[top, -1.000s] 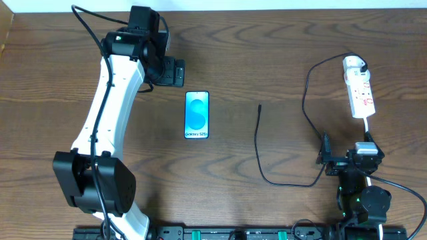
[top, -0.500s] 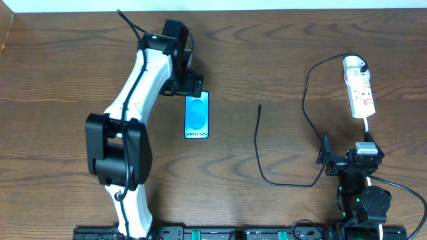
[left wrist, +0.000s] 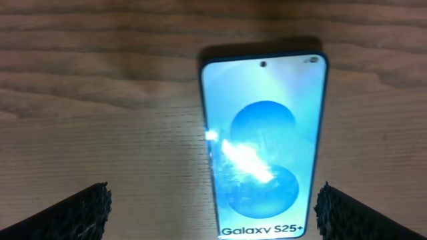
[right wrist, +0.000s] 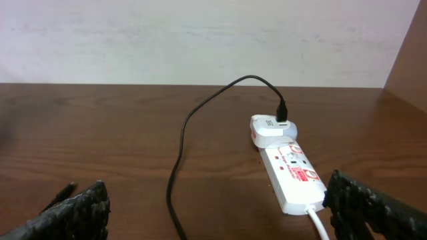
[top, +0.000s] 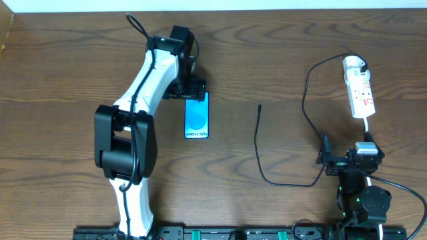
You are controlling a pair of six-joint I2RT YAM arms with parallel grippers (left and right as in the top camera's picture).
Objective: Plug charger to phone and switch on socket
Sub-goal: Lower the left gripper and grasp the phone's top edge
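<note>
1. Phone (top: 197, 115) lies flat and screen up on the table (top: 60, 87), left of centre. The screen is lit cyan, with the "Galaxy S25+" text at its near end.
2. Left end effector (top: 192, 89) sits over the phone's far end, released and grasping nothing. In the wrist view one dark padded finger (left wrist: 77, 212) shows at each lower corner. The phone lies between them, clear of both.
3. Charger (top: 256, 143) is a thin black cable lying to the right of the phone and well apart from it. Its free plug tip (top: 259, 106) points far, roughly level with the phone's far end. The cable runs near, curls right, then climbs far to a white adapter head (top: 354, 65).
4. The adapter head is seated in the far end of the socket (top: 363, 97), a white strip with red marks at far right. A white cord (top: 368, 125) leaves its near end.
5. Right end effector (right wrist: 220, 217) is at near right, facing the strip. It is released with fingers wide apart, holding nothing.
6. Switch position on the strip: cannot tell.
</note>
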